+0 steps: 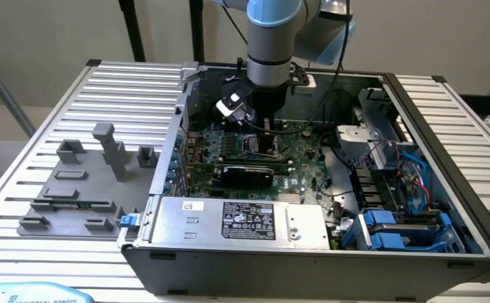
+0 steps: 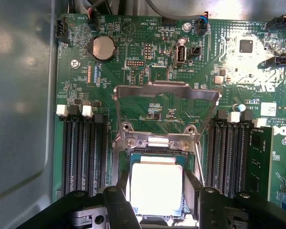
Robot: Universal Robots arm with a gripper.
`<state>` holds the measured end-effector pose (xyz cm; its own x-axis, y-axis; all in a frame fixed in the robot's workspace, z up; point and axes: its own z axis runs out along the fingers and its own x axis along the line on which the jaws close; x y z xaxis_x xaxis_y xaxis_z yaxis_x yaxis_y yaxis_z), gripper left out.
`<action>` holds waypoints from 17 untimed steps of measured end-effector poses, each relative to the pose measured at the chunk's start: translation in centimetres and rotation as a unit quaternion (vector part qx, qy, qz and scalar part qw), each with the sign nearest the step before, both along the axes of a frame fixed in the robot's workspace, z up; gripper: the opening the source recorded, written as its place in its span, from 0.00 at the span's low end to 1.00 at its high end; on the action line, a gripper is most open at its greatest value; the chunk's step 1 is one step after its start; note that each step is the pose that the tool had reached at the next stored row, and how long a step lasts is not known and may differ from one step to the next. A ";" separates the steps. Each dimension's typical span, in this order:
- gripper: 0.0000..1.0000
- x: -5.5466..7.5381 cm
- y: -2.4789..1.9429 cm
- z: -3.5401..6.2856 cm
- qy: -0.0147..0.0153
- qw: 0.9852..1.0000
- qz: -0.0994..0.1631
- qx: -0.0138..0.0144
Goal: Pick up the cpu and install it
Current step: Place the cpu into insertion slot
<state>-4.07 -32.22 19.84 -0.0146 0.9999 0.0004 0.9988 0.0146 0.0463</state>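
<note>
Gripper [image 1: 266,140] clamps the cpu [image 2: 156,188] by its edges, level over the socket [image 2: 133,157], twelve o'clock of the power supply [image 1: 236,221] in the exterior view, likely to seat squarely

Exterior view: high, angled down over PC case [image 1: 312,271]. Wrist view: close, past tool [image 2: 156,198] onto motherboard [image 2: 152,71]; both share it.

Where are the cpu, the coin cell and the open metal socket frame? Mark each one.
cpu [image 2: 156,186], wrist view, middle of its silver top.
coin cell [image 2: 103,47], wrist view, centre of its round face.
socket frame [image 2: 166,90], wrist view, on its far cross bar.
</note>
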 end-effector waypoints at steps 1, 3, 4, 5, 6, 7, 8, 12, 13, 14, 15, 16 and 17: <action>0.54 0.0 0.01 0.00 0.000 1.000 0.000 -0.001; 0.54 0.0 0.03 0.01 0.000 1.000 0.000 -0.002; 0.54 0.0 0.01 0.04 0.000 1.000 0.000 -0.003; 0.56 0.0 0.04 0.03 0.000 1.000 0.000 -0.003; 0.62 0.0 0.07 0.00 0.000 1.000 0.000 -0.004; 0.62 0.0 0.08 0.00 0.000 1.000 0.000 -0.004; 0.62 0.0 0.09 0.00 0.000 1.000 0.000 -0.005; 0.62 0.0 0.10 0.01 0.000 1.000 0.000 -0.006; 0.62 0.0 0.11 0.03 0.000 1.000 0.000 -0.006; 0.62 0.0 0.11 0.08 0.000 1.000 0.000 -0.006; 0.62 0.0 0.11 0.15 0.000 1.000 0.000 -0.006; 0.62 0.0 0.11 0.27 0.000 1.000 -0.001 -0.006; 0.62 0.0 0.11 0.41 0.000 1.000 -0.001 -0.006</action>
<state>-4.07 -32.11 20.25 -0.0135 0.9998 -0.0120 0.9988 0.0141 0.0460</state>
